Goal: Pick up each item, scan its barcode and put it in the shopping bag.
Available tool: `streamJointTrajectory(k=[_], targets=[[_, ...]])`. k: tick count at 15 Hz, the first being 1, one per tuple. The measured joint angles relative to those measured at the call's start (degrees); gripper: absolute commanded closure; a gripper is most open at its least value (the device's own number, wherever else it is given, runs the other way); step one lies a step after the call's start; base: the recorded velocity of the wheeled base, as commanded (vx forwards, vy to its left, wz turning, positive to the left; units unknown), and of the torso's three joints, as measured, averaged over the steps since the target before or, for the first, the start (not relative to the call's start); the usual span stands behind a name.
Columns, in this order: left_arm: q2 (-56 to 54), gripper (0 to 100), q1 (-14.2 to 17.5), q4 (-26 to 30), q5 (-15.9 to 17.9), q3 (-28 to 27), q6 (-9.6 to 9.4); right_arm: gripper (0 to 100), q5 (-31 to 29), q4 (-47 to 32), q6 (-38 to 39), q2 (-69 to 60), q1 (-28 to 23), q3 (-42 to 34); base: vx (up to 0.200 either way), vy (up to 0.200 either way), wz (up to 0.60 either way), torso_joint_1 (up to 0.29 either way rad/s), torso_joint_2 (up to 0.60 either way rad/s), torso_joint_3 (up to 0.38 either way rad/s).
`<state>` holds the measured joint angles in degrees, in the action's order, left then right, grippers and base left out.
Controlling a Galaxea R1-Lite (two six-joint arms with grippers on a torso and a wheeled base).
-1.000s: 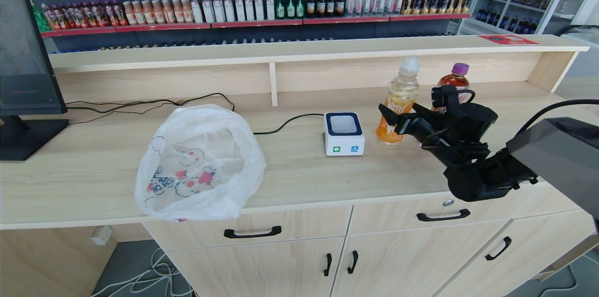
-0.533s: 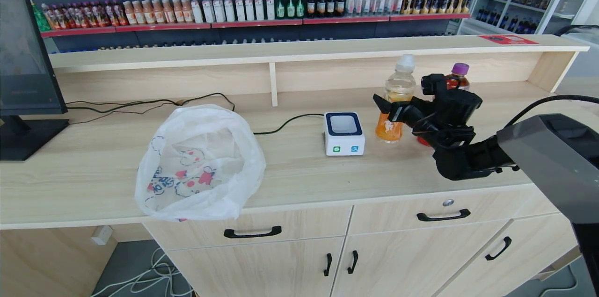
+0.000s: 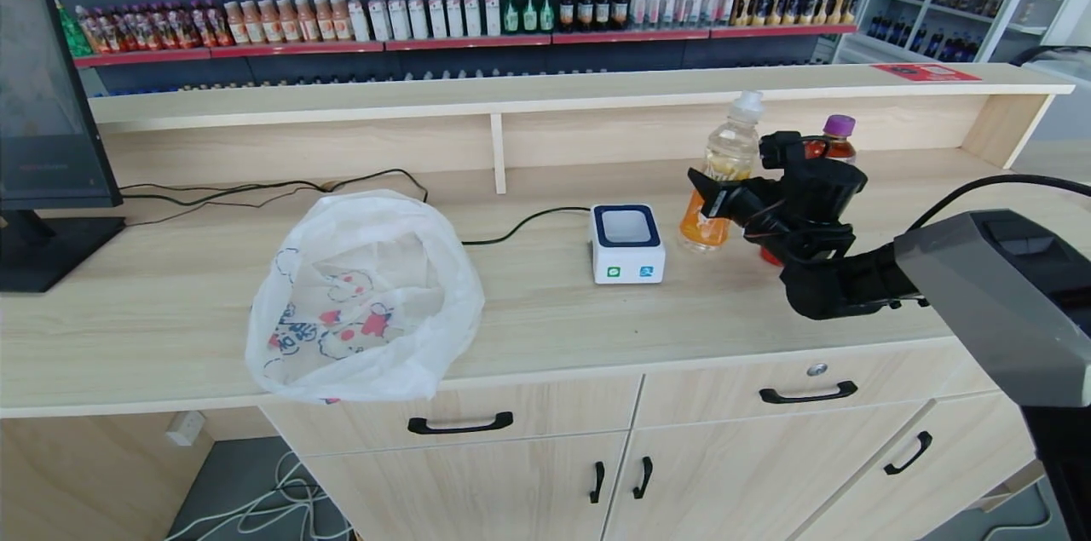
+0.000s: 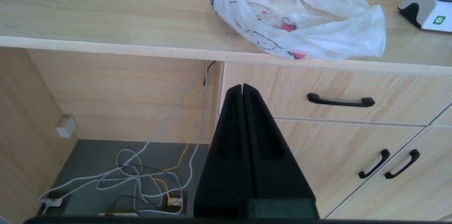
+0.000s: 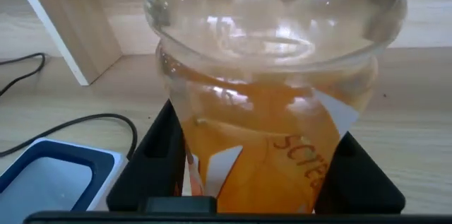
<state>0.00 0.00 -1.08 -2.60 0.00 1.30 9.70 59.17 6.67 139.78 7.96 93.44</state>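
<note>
A clear bottle of orange drink (image 3: 722, 175) with a white cap leans right beside the white scanner (image 3: 627, 243) on the wooden counter. My right gripper (image 3: 718, 202) is shut on the orange drink bottle (image 5: 275, 111), one black finger on each side of its lower body. A dark bottle with a purple cap (image 3: 837, 136) stands behind the gripper. The white plastic shopping bag (image 3: 366, 294) lies open at the counter's front left. My left gripper (image 4: 244, 93) is shut with nothing in it, in front of the counter, a little higher than its top.
A monitor on a stand (image 3: 47, 123) sits at the far left, with black cables (image 3: 256, 187) running along the counter's back. A raised shelf with a divider (image 3: 499, 153) closes off the rear. Bare counter lies between the bag and the scanner (image 5: 49, 181).
My right gripper moved forward to the orange drink bottle and closed round it. The bottle now leans right and sits slightly higher than before.
</note>
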Motion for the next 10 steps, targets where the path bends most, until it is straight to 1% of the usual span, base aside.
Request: streamJointTrajectory(k=[4, 7, 10], targets=[[0.00, 100, 0.00, -0.04, 0.00, 0.00, 0.00, 100, -0.02, 1.37, 0.09, -1.29, 0.16, 0.30, 0.000, 0.000, 0.00, 0.000, 0.00, 0.000], [0.00, 100, 0.00, 0.02, 0.00, 0.00, 0.00, 100, -0.56, 1.83, -0.02, -4.39, 0.77, -1.13, 0.000, 0.000, 0.00, 0.000, 0.00, 0.000], [0.00, 100, 0.00, 0.09, -0.05, 0.00, -0.16, 100, -1.15, 2.99, -0.27, -10.84, 2.21, -7.25, 0.000, 0.000, 0.00, 0.000, 0.00, 0.000]])
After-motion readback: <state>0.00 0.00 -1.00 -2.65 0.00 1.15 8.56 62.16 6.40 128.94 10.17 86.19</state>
